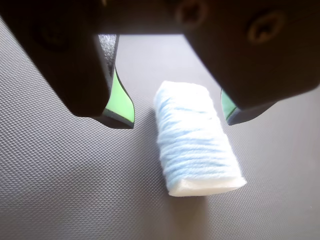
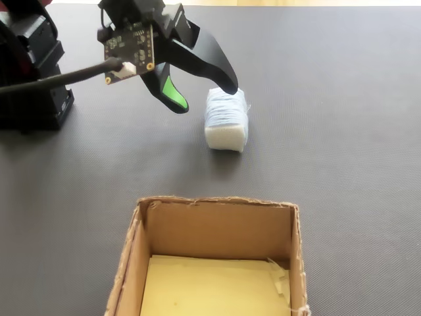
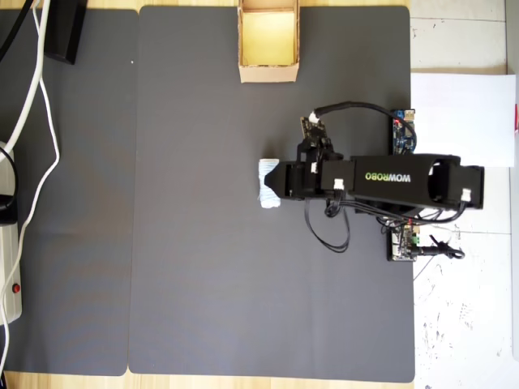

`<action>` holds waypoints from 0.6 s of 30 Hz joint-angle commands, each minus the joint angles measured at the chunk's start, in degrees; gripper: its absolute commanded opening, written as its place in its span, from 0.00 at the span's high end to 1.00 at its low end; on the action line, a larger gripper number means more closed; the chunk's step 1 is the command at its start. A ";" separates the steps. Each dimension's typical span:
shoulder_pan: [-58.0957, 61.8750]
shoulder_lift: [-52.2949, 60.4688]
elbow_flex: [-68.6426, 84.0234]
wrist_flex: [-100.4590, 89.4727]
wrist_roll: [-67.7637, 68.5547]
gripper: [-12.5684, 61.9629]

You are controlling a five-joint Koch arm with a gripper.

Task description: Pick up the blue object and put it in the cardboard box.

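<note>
Wrist view: the claw (image 1: 177,120) is held open astride the roll (image 1: 195,145), which is left ungrasped on the mat (image 1: 60,180).

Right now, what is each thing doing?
Pale blue-white yarn-wound roll: lying on its side on the mat, not gripped.
Tan cardboard box with yellowish inside: open-topped, empty, away from the roll.
Black tool with green pads: open, jaws either side of the roll's far end.

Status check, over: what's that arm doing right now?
Jaws open, straddling the blue roll. Roll on the mat, not gripped. Cardboard box empty, path clear.
</note>
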 commanded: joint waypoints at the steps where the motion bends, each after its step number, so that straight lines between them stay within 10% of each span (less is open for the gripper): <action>1: -0.62 0.00 -5.71 -0.35 4.31 0.38; 18: -2.99 -14.85 -10.81 -6.59 4.57 0.39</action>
